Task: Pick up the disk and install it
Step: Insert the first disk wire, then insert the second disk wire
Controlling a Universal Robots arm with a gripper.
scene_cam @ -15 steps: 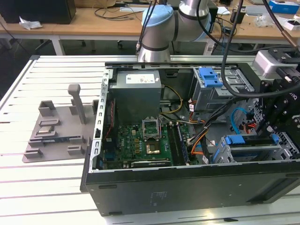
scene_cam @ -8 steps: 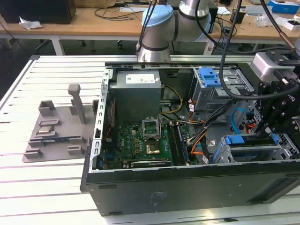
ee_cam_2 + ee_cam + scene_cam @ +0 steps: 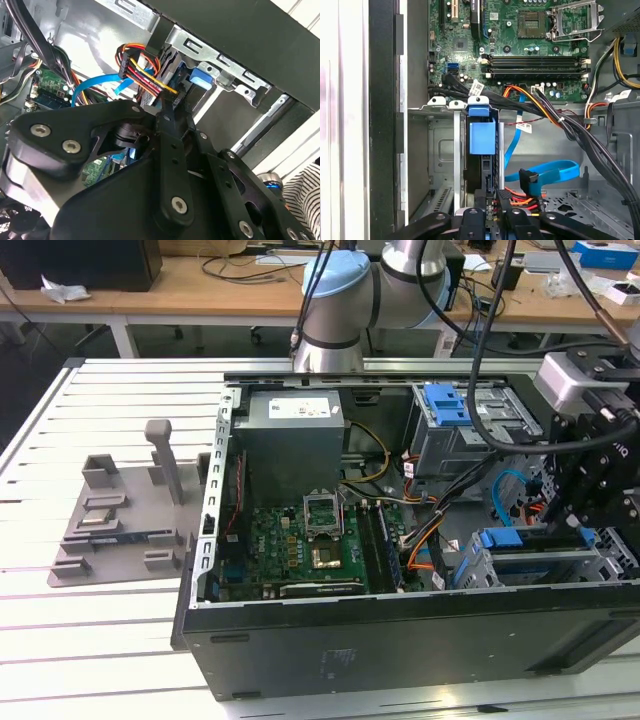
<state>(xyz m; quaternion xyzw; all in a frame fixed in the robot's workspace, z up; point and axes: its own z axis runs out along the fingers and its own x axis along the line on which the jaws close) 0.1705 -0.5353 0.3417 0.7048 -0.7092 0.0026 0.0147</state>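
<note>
The open computer case [image 3: 400, 640] lies on its side on the slatted white bench [image 3: 110, 640], with the green motherboard [image 3: 300, 545] and the grey power supply [image 3: 290, 435] facing up. The arm's black gripper [image 3: 590, 490] hangs over the drive bays at the exterior view's right end of the case.

The disk [image 3: 481, 165] sits edge-on in the metal drive cage [image 3: 442, 150], upright in its slot. From the first wrist view you see mostly its dark narrow edge and its blue plastic rail, with a blue tab at the end nearest the motherboard; the label face is turned out of sight. In the exterior view its blue rails [image 3: 530, 538] run along the top of the cage.

The jaws reach down to the disk's end, beside the red, orange and yellow cable bundle [image 3: 145, 80]. I cannot tell whether they are clenched on it or released.

A grey fixture plate [image 3: 120, 520] rests on the bench, close beside the case.
</note>
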